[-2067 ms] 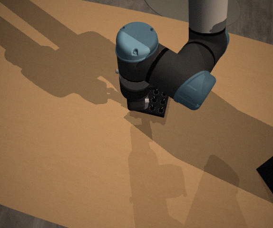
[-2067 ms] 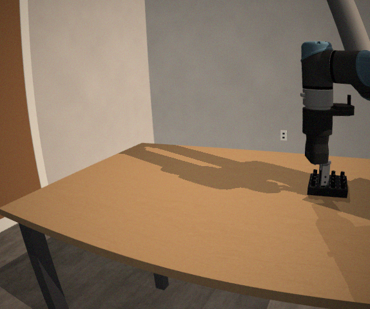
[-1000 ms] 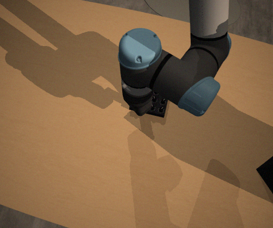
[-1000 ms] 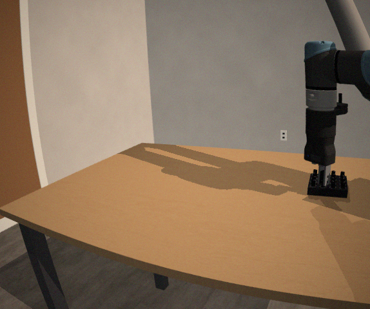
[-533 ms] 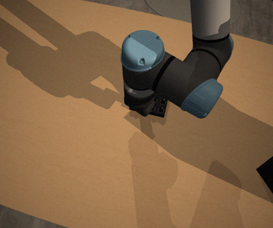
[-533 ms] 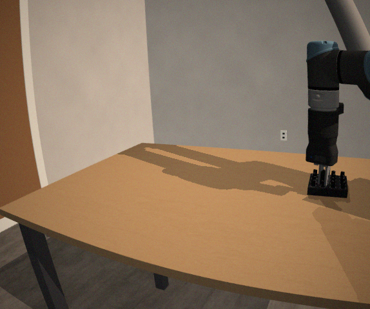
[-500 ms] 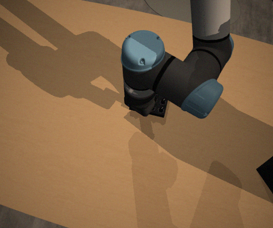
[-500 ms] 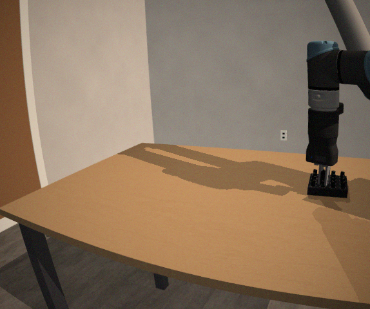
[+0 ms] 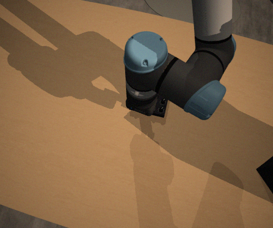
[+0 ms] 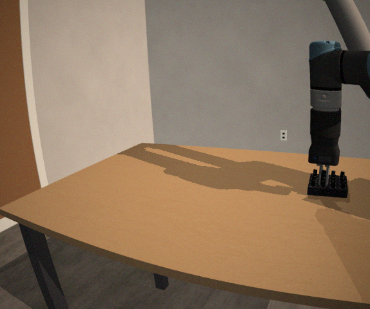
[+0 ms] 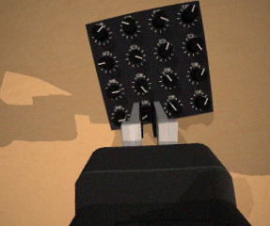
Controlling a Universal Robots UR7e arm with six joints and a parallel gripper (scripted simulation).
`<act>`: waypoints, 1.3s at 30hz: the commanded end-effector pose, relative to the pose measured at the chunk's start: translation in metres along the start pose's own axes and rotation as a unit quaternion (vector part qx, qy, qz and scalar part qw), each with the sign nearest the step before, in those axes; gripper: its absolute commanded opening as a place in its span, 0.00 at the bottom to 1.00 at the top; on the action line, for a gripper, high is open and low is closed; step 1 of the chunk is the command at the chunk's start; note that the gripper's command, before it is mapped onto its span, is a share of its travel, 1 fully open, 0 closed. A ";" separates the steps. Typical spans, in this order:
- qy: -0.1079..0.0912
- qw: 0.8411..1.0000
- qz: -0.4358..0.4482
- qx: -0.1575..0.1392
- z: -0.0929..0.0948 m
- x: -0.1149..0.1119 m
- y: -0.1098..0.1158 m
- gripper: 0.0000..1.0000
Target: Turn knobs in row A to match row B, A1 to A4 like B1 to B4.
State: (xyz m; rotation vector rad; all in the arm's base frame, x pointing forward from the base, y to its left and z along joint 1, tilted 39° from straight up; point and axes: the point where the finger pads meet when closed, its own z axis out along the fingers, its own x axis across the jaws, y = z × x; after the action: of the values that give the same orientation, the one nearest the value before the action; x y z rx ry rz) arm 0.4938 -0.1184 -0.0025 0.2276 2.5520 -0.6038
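Turning knob A3 (image 11: 146, 112) seems to be the step in hand, judged by the printed names, which put the rear row nearest the wrist. The fingers (image 10: 323, 183) are drawn in to a narrow gap and appear to be closed on A3, one on each side, though the contact itself is partly hidden. A3 lies directly between them, in the rear row of the knob box (image 9: 159, 115) (image 10: 327, 192) (image 11: 152, 68), which is lying flat on the desk (image 9: 58, 147) (image 10: 162, 215) (image 11: 31, 188). Knob A4 (image 11: 119, 116) is found just beyond one finger, and knob A2 (image 11: 173, 104) beyond the other. In the wrist view, A3's line seems to be aimed down and to the left, while the line of knob B3 (image 11: 142, 85) is aimed down and to the right. A counterclockwise turn in that view, past the rear middle mark, is probably called for, with the wrist kept centred over A3's axis. If that centre is missed, the box could be dragged or a neighbour brushed. From above, the fingers are hidden by the arm.
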 end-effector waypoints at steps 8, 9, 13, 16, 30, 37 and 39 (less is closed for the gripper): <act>-0.001 0.998 -0.060 0.000 0.000 0.000 0.000 0.30; -0.001 0.998 -0.060 0.000 0.000 0.000 0.000 0.30; -0.001 0.998 -0.070 0.000 0.000 0.000 0.000 0.30; -0.001 0.997 -0.078 0.000 0.000 0.000 0.000 0.30; -0.001 0.996 -0.092 0.000 0.000 0.000 0.000 0.30; -0.001 0.996 -0.093 0.000 0.000 0.000 0.000 0.30; -0.001 0.996 -0.093 0.000 0.000 0.000 0.000 0.30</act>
State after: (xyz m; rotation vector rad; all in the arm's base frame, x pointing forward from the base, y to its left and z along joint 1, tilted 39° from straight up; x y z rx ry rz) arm 0.4938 -0.1185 -0.0025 -0.0109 2.5903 -0.6713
